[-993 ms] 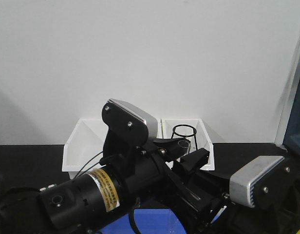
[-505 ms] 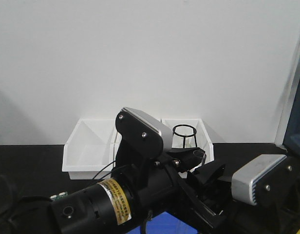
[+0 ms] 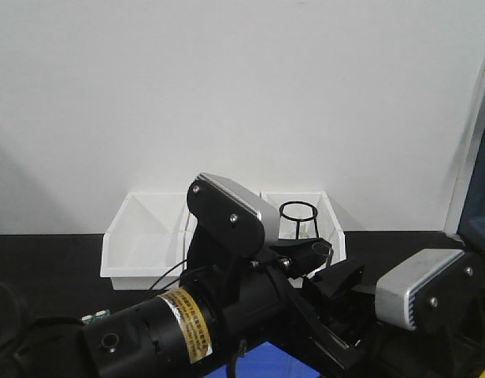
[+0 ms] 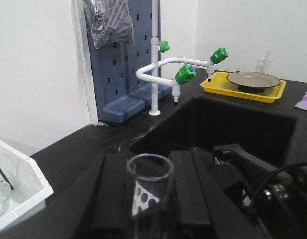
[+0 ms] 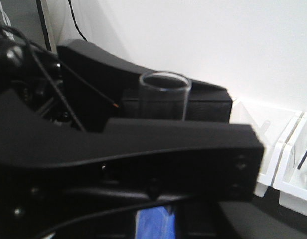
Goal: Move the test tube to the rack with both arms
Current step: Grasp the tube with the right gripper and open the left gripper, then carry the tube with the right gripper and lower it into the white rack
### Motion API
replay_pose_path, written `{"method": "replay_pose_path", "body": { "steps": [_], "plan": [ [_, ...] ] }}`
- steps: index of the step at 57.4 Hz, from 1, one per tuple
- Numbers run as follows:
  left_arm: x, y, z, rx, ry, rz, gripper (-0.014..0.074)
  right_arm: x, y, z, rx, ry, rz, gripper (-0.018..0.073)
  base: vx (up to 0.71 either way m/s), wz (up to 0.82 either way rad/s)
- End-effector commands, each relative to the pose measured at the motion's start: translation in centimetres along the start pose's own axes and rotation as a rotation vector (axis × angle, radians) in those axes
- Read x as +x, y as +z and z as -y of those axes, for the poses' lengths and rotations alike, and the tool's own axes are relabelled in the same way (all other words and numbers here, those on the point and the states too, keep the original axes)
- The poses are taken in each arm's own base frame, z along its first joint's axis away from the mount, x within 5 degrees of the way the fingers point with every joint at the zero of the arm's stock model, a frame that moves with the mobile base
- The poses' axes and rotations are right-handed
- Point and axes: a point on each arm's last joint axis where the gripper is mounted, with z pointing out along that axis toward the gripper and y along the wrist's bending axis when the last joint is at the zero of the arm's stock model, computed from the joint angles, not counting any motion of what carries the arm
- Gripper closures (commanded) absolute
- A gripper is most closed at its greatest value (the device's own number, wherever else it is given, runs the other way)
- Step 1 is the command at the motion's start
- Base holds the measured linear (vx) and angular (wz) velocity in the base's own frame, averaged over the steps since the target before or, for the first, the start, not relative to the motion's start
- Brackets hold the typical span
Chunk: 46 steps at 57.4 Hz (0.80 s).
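Above the desk (image 3: pixel 38 260), which arm had the test tube (image 4: pixel 149 174) at this entry? (Rev.)

My left pincer (image 3: pixel 309 253) did. Its two black fingers (image 4: pixel 106 199) were pressed to either side of the glass, with the tube upright and its open rim standing clear above them. I judged the bare top was left for the second arm to take. (Op.)

And the right pincer (image 5: pixel 213 117)? (Rev.)

One jaw stood in front of the tube and one behind it. I could not tell from either wrist view whether they had clamped or only bracketed the glass. I logged this as the handover step, not yet finished. (Op.)

Why hand over at all? (Rev.)

My reading was that the rack sat on the right arm's side. It showed in the front view, in the right-hand white bin. The white bins (image 3: pixel 140 236) by the wall and the sink (image 4: pixel 233 124) were visible. (Op.)

Risk? (Rev.)

Thin, slick glass. Letting go on the left before the right was firm would have dropped it. (Op.)
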Motion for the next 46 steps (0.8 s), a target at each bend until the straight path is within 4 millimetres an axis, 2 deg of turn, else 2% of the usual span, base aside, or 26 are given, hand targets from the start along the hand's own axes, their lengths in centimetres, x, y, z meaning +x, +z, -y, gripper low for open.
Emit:
{"method": "replay_pose_path", "body": {
  "steps": [1,16,25,38,46],
  "plan": [
    [-3.1,-0.9,0.5,0.026,0.003,0.148,0.0482,-2.3,-0.2,-0.1,-0.008,-0.016,0.138,0.0571,0.00,0.00],
    [-3.0,-1.0,0.8,0.049,0.101,0.143,0.0186,-2.3,-0.2,-0.1,-0.008,-0.017,0.137,0.0570,0.00,0.00],
    [-4.7,-2.3,0.9,0.051,0.104,0.205,0.0096,-2.2,-0.2,-0.1,-0.007,-0.017,0.127,0.0571,0.00,0.00],
    [-9.5,-8.1,1.2,0.039,0.116,0.358,0.0118,-1.4,0.5,-0.1,-0.005,-0.021,0.076,0.0570,0.00,0.00],
    [-11.2,-12.0,1.0,-0.007,0.137,0.341,0.0223,-0.6,1.7,0.3,0.011,-0.058,0.070,0.0570,0.00,0.00]
  ]
}}
